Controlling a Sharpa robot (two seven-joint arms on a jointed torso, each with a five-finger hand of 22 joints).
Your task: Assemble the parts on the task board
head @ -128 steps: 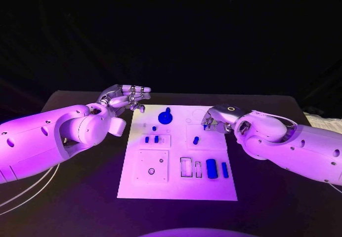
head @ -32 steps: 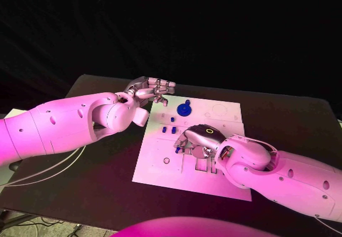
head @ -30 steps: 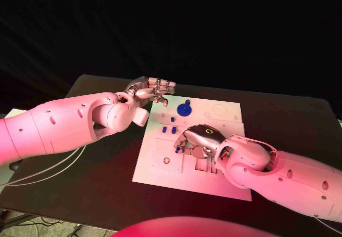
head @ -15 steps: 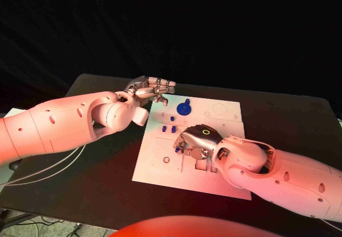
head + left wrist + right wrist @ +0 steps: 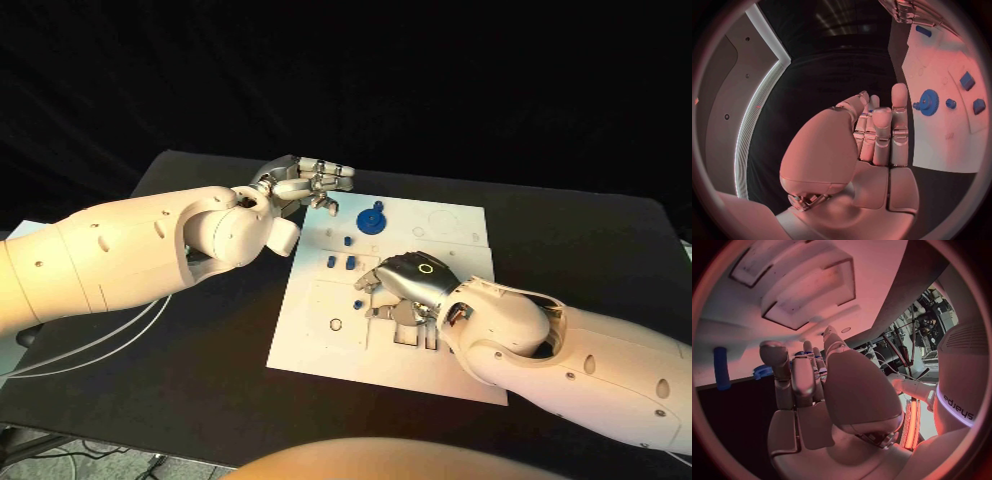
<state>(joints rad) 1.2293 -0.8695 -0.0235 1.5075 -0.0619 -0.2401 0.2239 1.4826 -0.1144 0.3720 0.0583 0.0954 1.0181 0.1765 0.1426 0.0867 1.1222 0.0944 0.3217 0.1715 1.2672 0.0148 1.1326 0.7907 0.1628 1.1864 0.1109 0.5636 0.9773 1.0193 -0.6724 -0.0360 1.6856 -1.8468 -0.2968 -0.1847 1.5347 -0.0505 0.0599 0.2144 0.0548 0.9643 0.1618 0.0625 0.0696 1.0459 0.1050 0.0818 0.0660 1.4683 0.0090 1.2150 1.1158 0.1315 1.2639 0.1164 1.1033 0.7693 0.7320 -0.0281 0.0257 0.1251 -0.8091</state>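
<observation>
The white task board lies in the middle of the black table. A blue gear stands on its far part, with three small blue pieces nearer on the left. My right hand hovers low over the board's middle, fingers curled down beside a small blue piece; whether it holds anything is hidden. In the right wrist view a blue peg and the gear lie beyond the fingers. My left hand hangs by the board's far left corner, fingers curled together and holding nothing.
My right forearm covers some of the board's near right part, but its slots still show in part. White cables trail over the table's left side. Bare black table lies right of the board.
Since the oldest frame my right hand has come from the board's far right part to its middle. Over the last second it has barely shifted. The left hand has stayed put.
</observation>
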